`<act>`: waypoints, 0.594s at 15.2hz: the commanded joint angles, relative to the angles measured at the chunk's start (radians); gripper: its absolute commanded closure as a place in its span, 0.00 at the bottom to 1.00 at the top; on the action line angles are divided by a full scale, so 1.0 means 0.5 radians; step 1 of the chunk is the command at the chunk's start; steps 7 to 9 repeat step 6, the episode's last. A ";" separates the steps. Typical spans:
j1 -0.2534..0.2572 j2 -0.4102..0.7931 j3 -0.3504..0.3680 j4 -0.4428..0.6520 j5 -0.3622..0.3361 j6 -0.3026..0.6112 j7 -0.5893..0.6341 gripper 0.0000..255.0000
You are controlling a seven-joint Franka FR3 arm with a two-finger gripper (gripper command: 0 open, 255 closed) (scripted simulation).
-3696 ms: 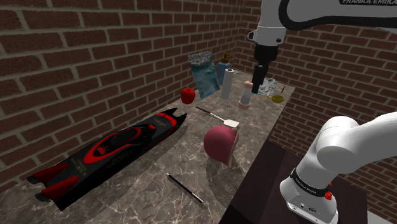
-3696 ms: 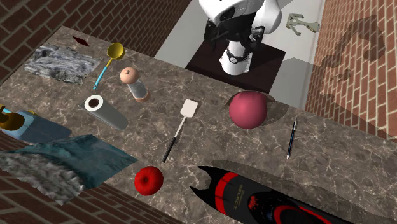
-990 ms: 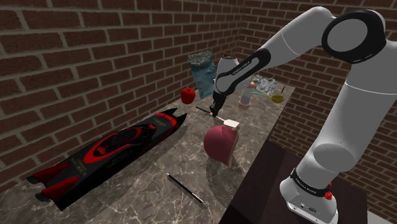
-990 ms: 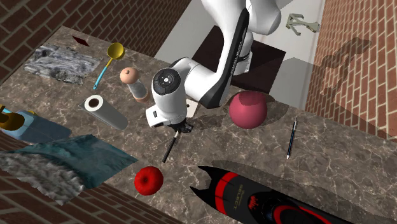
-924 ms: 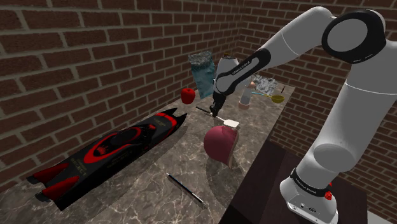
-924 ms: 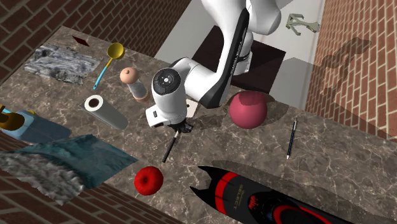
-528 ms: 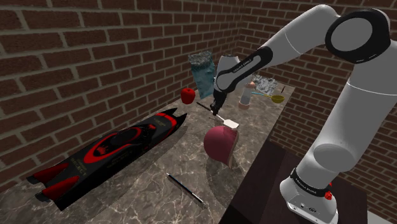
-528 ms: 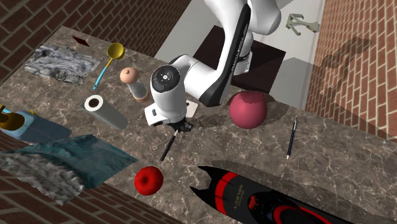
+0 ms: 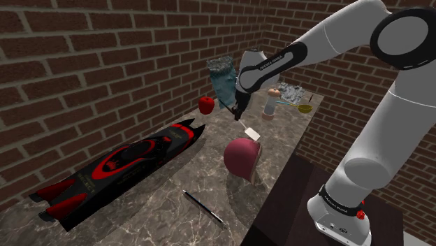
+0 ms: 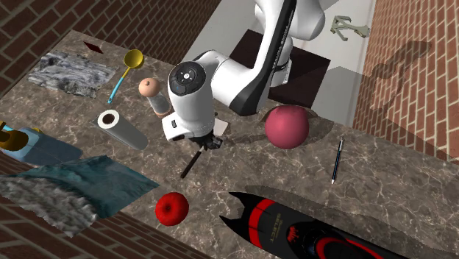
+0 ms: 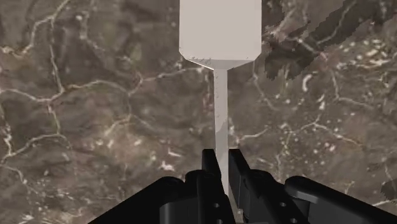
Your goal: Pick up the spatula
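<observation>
In the shoulder view, a black and red model boat point(image 9: 126, 164) lies on the dark marbled table point(image 9: 150, 213) along the brick wall point(image 9: 84, 63) at the left, with a red apple point(image 9: 206, 105) just beyond its far tip. A dull pink rounded thing point(image 9: 242, 157) sits near the table's right edge, and a black pen point(image 9: 204, 208) lies nearer the camera. At the far end are a teal cloth point(image 9: 225, 87) and a yellow scoop point(image 9: 305, 108).

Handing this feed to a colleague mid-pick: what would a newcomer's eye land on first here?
Probably the white arm reaching over the marble counter, its black claw shut on the shaft of a white-bladed spatula. Then the long black-and-red model boat by the brick wall at the shoulder view's left, and the dark pink rounded object close to the spatula's blade.
</observation>
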 commanded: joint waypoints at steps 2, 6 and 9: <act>0.000 -0.052 0.000 0.029 -0.004 -0.082 0.003 1.00; 0.000 -0.085 0.000 0.054 -0.006 -0.140 0.005 1.00; 0.000 -0.085 0.000 0.054 -0.006 -0.140 0.005 1.00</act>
